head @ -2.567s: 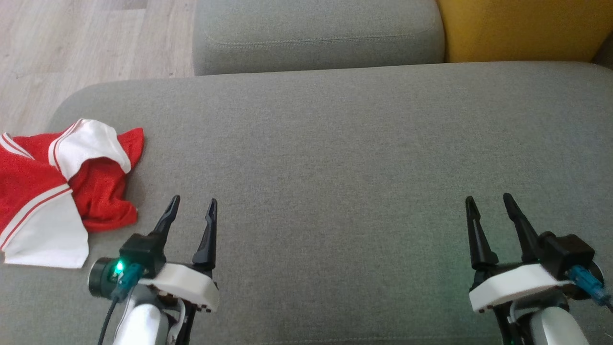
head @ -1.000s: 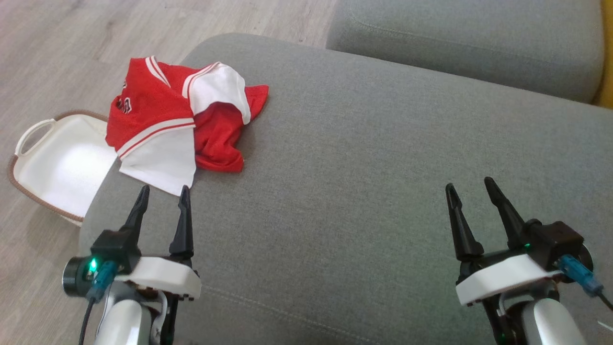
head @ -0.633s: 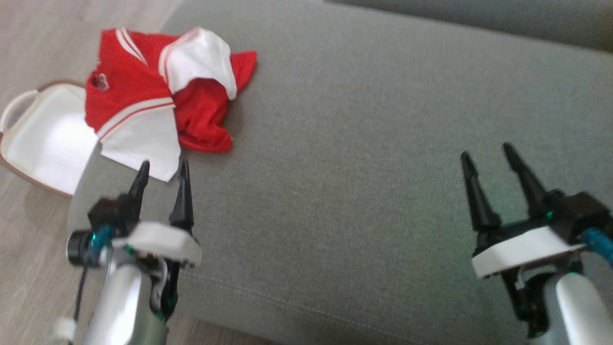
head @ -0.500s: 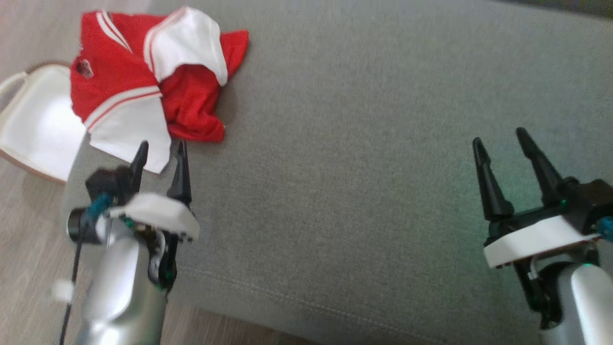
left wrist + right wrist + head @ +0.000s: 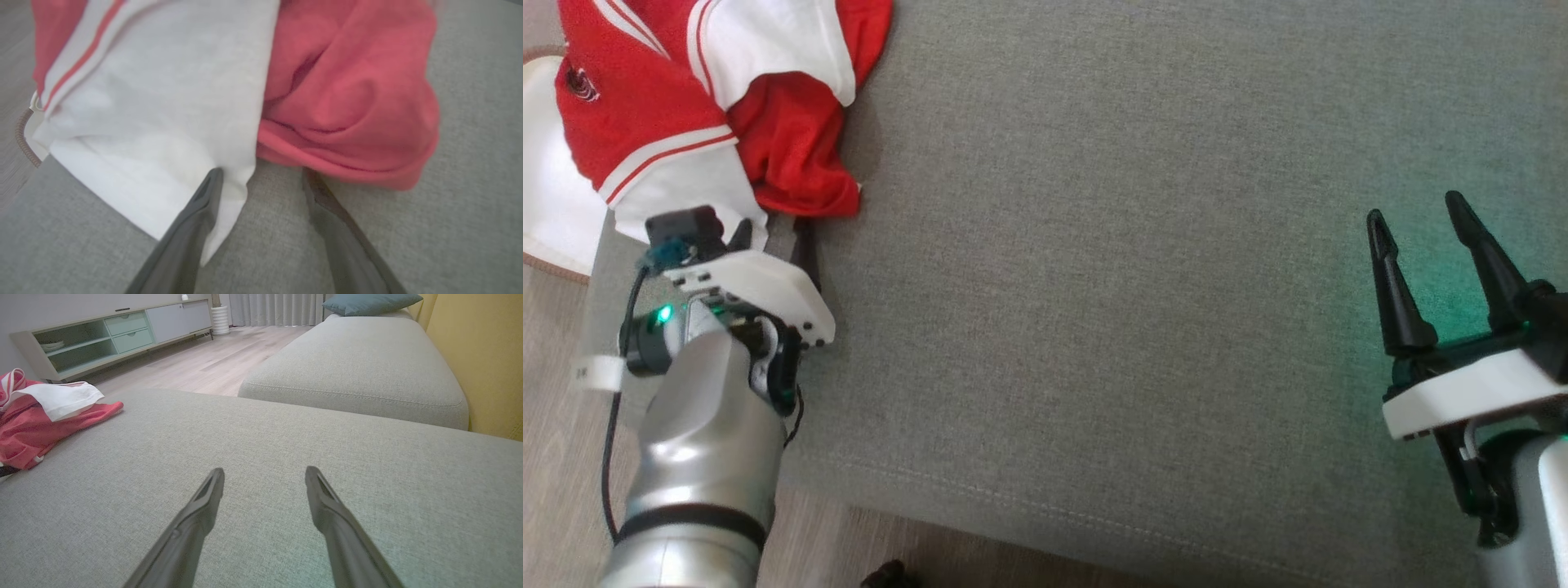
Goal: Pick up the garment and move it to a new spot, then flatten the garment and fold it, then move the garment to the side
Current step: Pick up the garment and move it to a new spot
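The red garment [image 5: 694, 106] with white panels lies crumpled at the left end of the grey sofa seat [image 5: 1143, 269], partly hanging over its edge. My left gripper [image 5: 772, 233] is open at the garment's near edge. In the left wrist view its fingers [image 5: 204, 204] straddle the seam where the white panel [image 5: 155, 102] meets the red folds [image 5: 351, 106], one finger over the white corner. My right gripper [image 5: 1417, 220] stands open over bare cushion at the right, also open in its wrist view [image 5: 264, 473], with the garment [image 5: 36, 416] far to the left.
A white basket with a brown rim [image 5: 547, 204] sits on the wooden floor beside the sofa's left end, under the garment's overhang. A second grey cushion [image 5: 355, 367], a yellow backrest [image 5: 478, 355] and a low sideboard [image 5: 114, 335] lie beyond.
The head camera has tilted and turned left, shifting the whole picture. My left gripper has reached forward to the garment's near white edge. The right gripper stays open over bare cushion.
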